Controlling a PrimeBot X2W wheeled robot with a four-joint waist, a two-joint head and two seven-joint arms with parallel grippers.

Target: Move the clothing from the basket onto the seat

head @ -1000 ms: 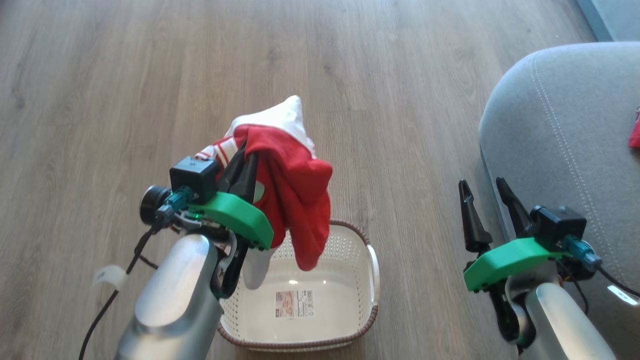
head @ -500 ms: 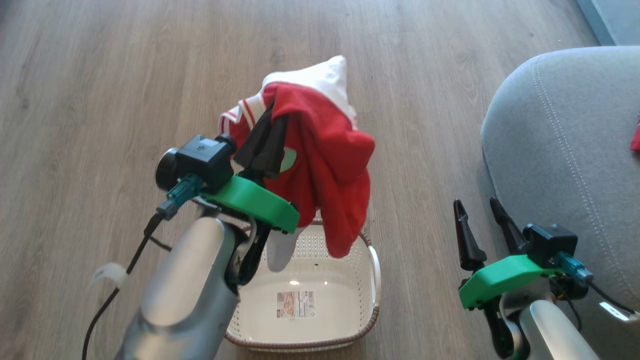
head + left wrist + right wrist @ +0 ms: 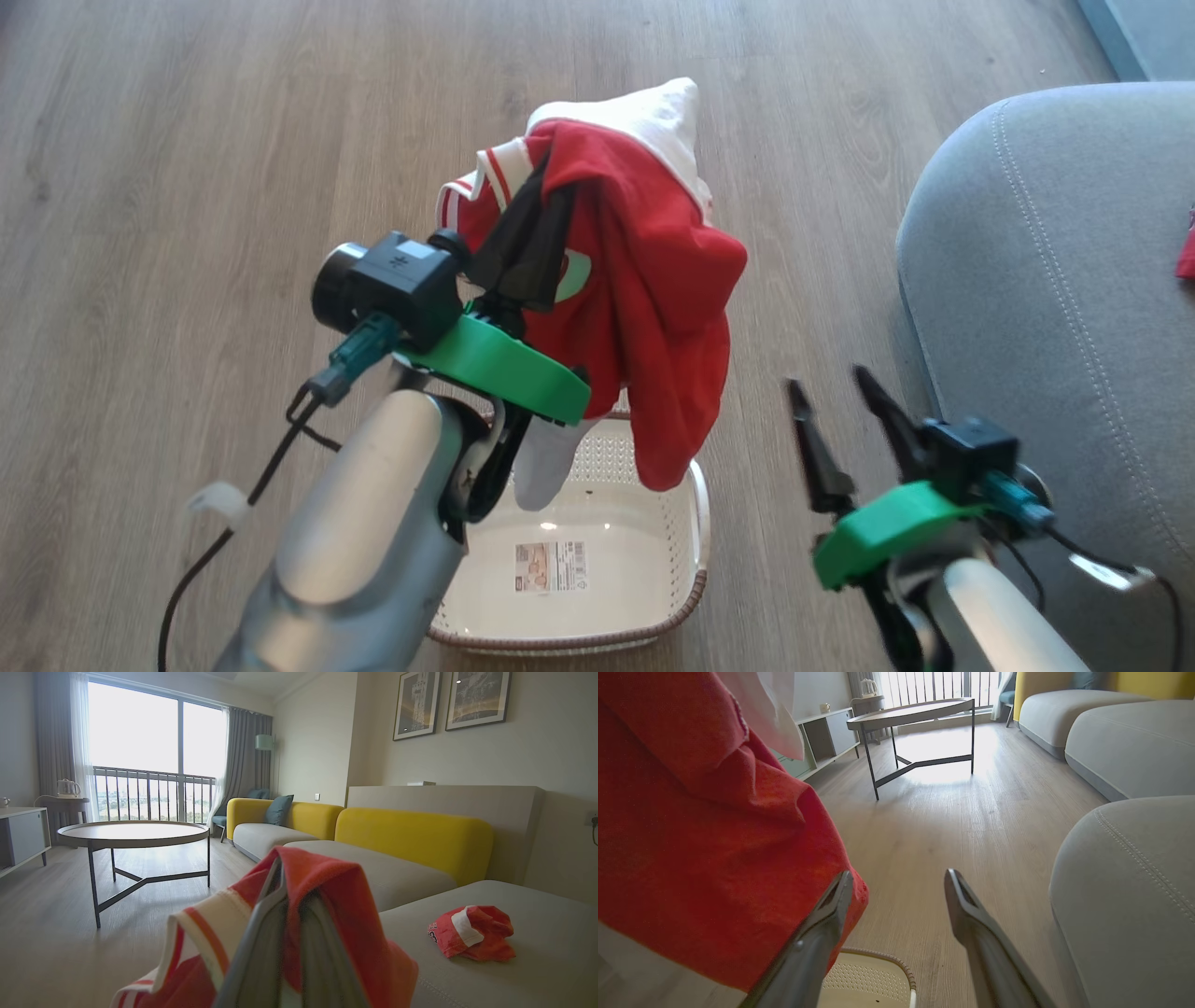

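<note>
The clothing (image 3: 653, 280), a red and white bundle with striped trim, hangs in the air above the basket (image 3: 695, 523), with my left gripper (image 3: 551, 191) shut on it. The basket's cream bottom lies bare, showing a label sticker. In the left wrist view my left gripper (image 3: 287, 877) has the cloth (image 3: 336, 891) draped over its closed fingers. My right gripper (image 3: 826, 378) stands open, holding nothing, between the basket and the grey seat (image 3: 1046, 280). In the right wrist view my right gripper (image 3: 899, 877) has the clothing (image 3: 691, 835) close to its left. Another red garment (image 3: 469, 931) lies on the seat (image 3: 537, 961).
Wood floor runs all around the basket. A round metal-legged coffee table (image 3: 133, 833) stands further into the room, with a low cabinet (image 3: 23, 830) at the left. A grey sofa with yellow backs (image 3: 411, 835) continues beyond the seat.
My left gripper has risen and swung right, toward the seat, carrying the clothing higher above the basket. My right gripper has shifted left, away from the seat, and stays open.
</note>
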